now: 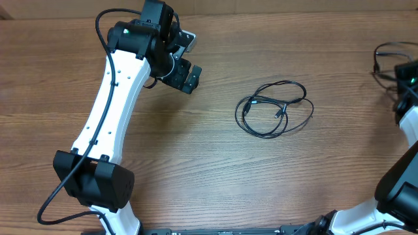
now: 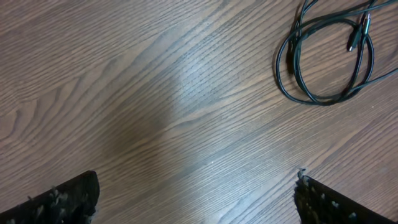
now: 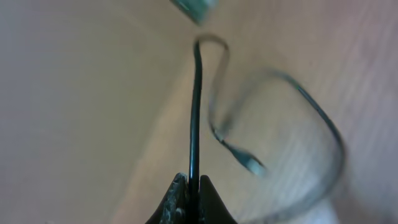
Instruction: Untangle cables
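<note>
The thin black cables with small plug ends [image 1: 274, 108] lie in a loose loop on the brown wooden table [image 1: 196, 163]. The left gripper [image 2: 196, 193] hangs left of the loop, fingers wide and empty. The right gripper [image 3: 191, 190], far right of the loop, pinches one more thin black cord [image 3: 195, 106]. The cords look light, soft and floppy. It seems best to grab one near a plug end.

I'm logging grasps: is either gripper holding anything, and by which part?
The right gripper pinches a thin black cable along a plain stretch of its cord; the left gripper holds nothing.
</note>
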